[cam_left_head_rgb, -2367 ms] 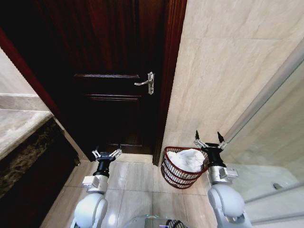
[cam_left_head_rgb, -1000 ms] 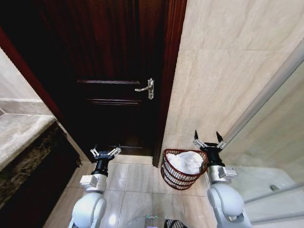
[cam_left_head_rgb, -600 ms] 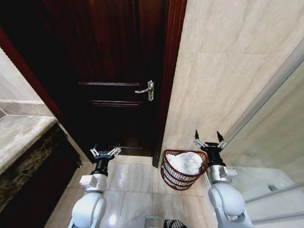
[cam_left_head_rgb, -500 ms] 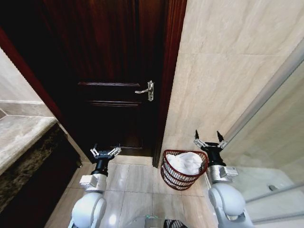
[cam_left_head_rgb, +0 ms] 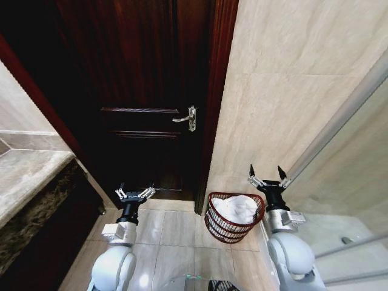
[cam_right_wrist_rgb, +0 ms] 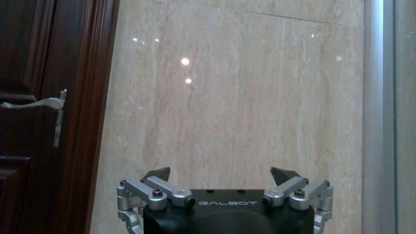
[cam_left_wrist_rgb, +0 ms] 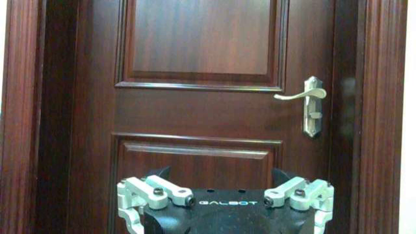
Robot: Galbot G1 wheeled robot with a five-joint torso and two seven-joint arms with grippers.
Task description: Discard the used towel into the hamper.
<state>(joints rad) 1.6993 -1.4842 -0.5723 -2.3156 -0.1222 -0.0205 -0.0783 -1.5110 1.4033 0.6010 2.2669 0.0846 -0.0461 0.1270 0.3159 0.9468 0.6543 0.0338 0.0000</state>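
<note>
The hamper (cam_left_head_rgb: 219, 227), a dark reddish-brown open-weave basket, stands on the floor against the beige wall, just right of the door frame. A white towel (cam_left_head_rgb: 236, 207) lies crumpled inside it, rising to the rim. My right gripper (cam_left_head_rgb: 267, 176) is held up, open and empty, just right of the hamper's rim. My left gripper (cam_left_head_rgb: 135, 194) is open and empty too, raised in front of the dark door. The wrist views show each gripper's spread fingers (cam_left_wrist_rgb: 155, 187) (cam_right_wrist_rgb: 155, 192) with nothing between them.
A dark wooden door (cam_left_head_rgb: 145, 91) with a silver lever handle (cam_left_head_rgb: 185, 118) is shut ahead. A stone counter (cam_left_head_rgb: 27, 176) runs along the left. A glass shower partition with a metal frame (cam_left_head_rgb: 339, 121) stands at the right. Pale floor tiles (cam_left_head_rgb: 176, 227) lie between my arms.
The whole picture has shifted slightly as the camera moved; door handle and hamper sit a little lower in view. Both grippers stay open and raised, the towel stays in the hamper.
</note>
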